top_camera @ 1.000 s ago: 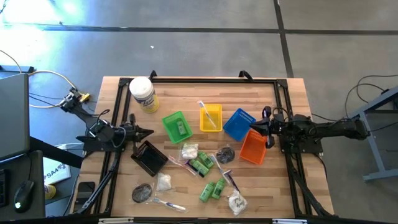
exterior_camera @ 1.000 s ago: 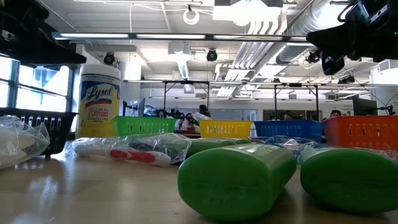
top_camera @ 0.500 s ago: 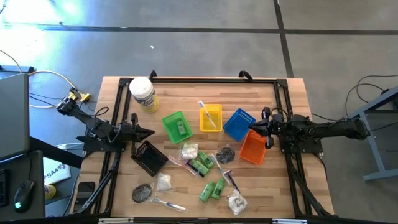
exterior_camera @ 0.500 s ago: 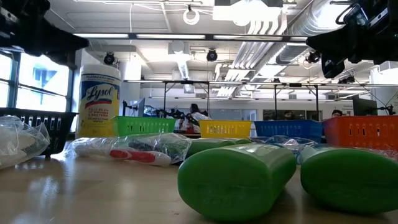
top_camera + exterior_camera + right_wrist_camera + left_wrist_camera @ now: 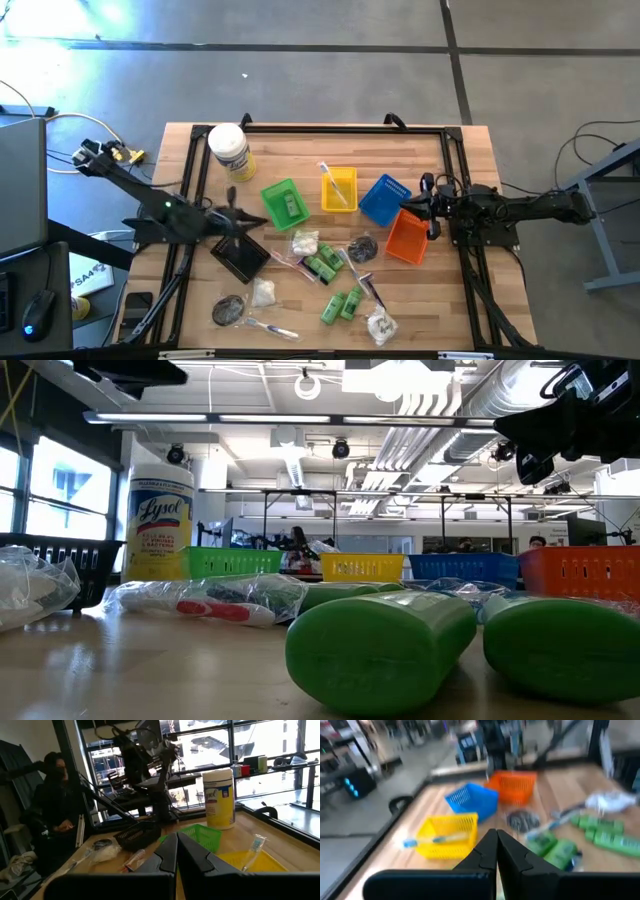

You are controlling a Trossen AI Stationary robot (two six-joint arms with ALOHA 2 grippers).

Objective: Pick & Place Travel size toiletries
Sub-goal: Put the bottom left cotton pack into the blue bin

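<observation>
The toiletries lie scattered on the near half of the table. There are green tubes [image 5: 322, 265] [image 5: 340, 303], white packets [image 5: 305, 242] [image 5: 380, 325], dark round sachets [image 5: 362, 248] [image 5: 228, 310] and a wrapped razor [image 5: 370, 287]. One green tube lies in the green tray [image 5: 272, 192], and a toothbrush [image 5: 333, 184] lies in the yellow tray [image 5: 347, 205]. My left gripper [image 5: 264, 222] [image 5: 496, 837] hangs shut and empty above the table, between the black tray [image 5: 240, 256] and the green tray. My right gripper [image 5: 403, 207] [image 5: 176, 840] waits shut above the table, by the orange tray [image 5: 407, 240].
A large white jar with a yellow label [image 5: 230, 150] stands at the far left. A blue tray [image 5: 384, 198] lies tilted beside the orange one. A black frame [image 5: 340, 130] runs round the table. A person [image 5: 55, 815] sits beyond the table's near left corner.
My left gripper has moved toward the table's right and slightly nearer, from beside the black tray's far corner to between the black and green trays. It has also risen, reaching the top of the low view. Its fingers stay shut. The right arm has kept still.
</observation>
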